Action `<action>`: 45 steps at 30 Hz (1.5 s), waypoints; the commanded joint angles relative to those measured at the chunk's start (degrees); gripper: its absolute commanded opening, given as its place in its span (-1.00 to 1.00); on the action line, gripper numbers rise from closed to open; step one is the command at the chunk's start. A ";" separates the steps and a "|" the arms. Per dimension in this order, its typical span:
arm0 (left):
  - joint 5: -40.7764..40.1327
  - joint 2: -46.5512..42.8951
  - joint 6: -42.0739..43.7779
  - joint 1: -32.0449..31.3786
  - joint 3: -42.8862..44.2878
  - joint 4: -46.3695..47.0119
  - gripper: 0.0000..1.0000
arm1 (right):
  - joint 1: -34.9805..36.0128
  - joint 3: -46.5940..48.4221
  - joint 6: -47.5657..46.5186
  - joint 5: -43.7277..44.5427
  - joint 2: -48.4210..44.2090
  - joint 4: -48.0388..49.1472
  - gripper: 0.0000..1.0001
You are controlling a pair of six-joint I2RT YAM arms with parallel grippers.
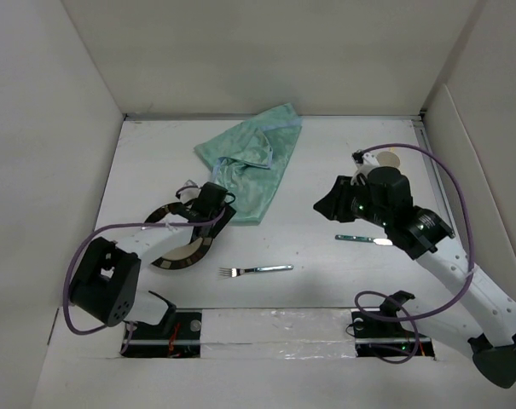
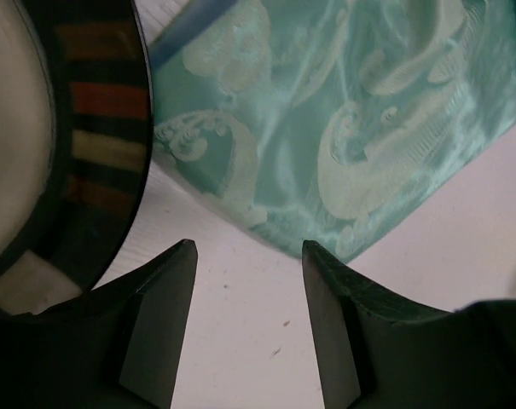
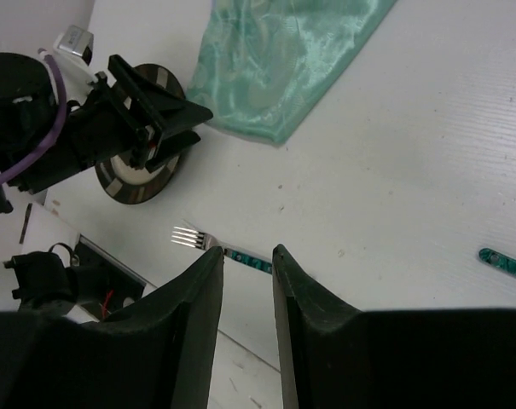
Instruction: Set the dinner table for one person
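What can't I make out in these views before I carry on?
Plate: top view, the left arm covers much of it; left wrist view crops it.
Knife: top view, its blade end meets the right arm; right wrist view shows only the handle tip.
Pale round thing behind the right arm: top view, mostly hidden, unidentifiable.
Fork: right wrist view, handle's end hidden behind the right pincer.

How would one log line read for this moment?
left claw: open, between plate and cloth | right claw: open, empty | fork, knife: on table
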 commanded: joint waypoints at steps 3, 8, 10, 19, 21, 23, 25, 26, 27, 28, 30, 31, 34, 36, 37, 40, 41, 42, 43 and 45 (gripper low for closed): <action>-0.98 5.83 -5.71 1.14 0.03 1.75 -0.01 | -0.34 -0.98 -0.55 -0.93 -3.06 -0.81 -0.29; -3.00 7.52 -8.96 1.14 1.17 0.00 -0.10 | -0.34 -1.33 -0.29 -1.11 -4.47 -1.52 -0.29; -4.57 7.78 -10.72 1.75 1.35 -0.89 -0.14 | -0.34 -1.50 -0.11 -1.11 -4.73 -1.78 -0.29; -9.67 11.91 -11.08 2.28 6.88 -4.15 -0.45 | -0.34 -2.65 0.33 -0.93 -5.70 -1.69 -0.26; -10.73 12.70 -10.38 2.28 7.76 -4.41 -0.53 | -0.34 -3.09 0.50 -1.10 -5.96 -1.61 -0.21; -12.40 13.32 -9.15 2.28 9.69 -5.19 -0.66 | -0.34 -3.26 0.42 -1.19 -6.05 -1.61 -0.13; -13.54 14.55 -8.71 2.28 11.54 -6.25 -0.78 | -0.34 -3.26 0.50 -1.19 -6.05 -1.43 -0.11; -13.72 14.64 -8.27 2.28 11.89 -6.26 -0.95 | -0.34 -3.26 0.59 -1.19 -5.96 -1.43 -0.09; -13.90 14.64 -6.79 2.28 12.25 -6.08 -1.00 | -0.34 -3.26 0.42 -1.28 -5.96 -1.26 -0.05; -13.99 14.21 -5.73 2.28 13.38 -5.82 -1.00 | -0.34 -3.35 0.42 -1.28 -5.79 -1.17 -0.01; -15.47 13.15 -1.61 1.41 15.23 -4.76 -1.00 | -0.34 -3.61 0.59 -1.54 -5.44 -0.55 0.12; -16.96 11.93 -0.19 0.80 18.02 -4.76 -1.00 | -0.34 -3.96 0.68 -1.55 -5.35 -0.38 0.15; -18.21 10.34 5.86 -0.53 24.78 -4.76 -1.00 | -0.34 -5.10 1.64 -0.93 -4.38 1.20 0.29; -18.38 8.50 7.97 -2.01 28.05 -4.77 -1.00 | -0.34 -5.28 2.08 -0.76 -3.16 2.17 0.34; -18.47 7.79 11.04 -2.72 30.94 -3.98 -1.00 | -0.34 -5.37 2.26 -0.67 -2.63 2.44 0.35; -17.94 7.69 16.75 -5.53 39.45 -1.17 -1.00 | -0.34 -5.46 2.70 0.03 -0.96 3.49 0.41; -17.86 7.70 18.61 -6.49 42.37 -0.98 -1.00 | -0.34 -5.37 2.70 0.38 -0.60 4.10 0.41; -17.86 10.05 20.63 -7.64 46.14 -1.16 -1.00 | -0.86 -5.11 2.70 0.56 0.01 4.63 0.41; -18.81 11.98 22.56 -10.61 55.22 -2.64 -1.00 | -1.57 -4.85 2.70 0.65 0.36 4.90 0.41; -19.87 18.73 28.62 -13.70 65.46 -4.58 -1.00 | -2.44 -3.36 2.53 0.83 1.24 5.07 0.43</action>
